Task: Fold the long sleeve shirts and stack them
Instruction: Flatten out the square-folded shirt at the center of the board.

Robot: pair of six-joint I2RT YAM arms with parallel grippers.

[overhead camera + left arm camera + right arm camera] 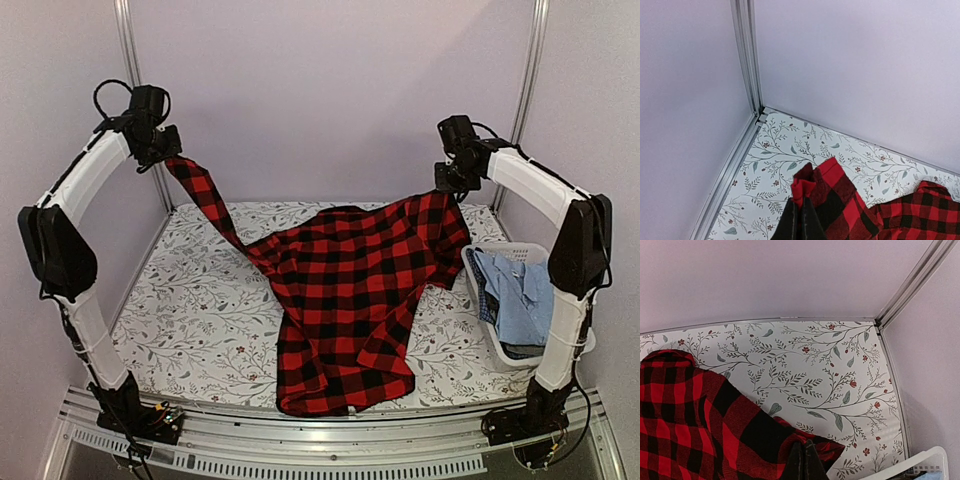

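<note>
Floral cloth covers the tabletop (190, 320), and the red-and-black checked shirt (350, 300) lies mostly on its middle, the lower part bunched near the front edge. A white basket (530, 249) with blue clothes (515, 290) stands just beside it on the right. The left jaws are closed on a sleeve end, the right jaws on another edge. Both pinch little cloth, so it may slip out when stretched.
</note>
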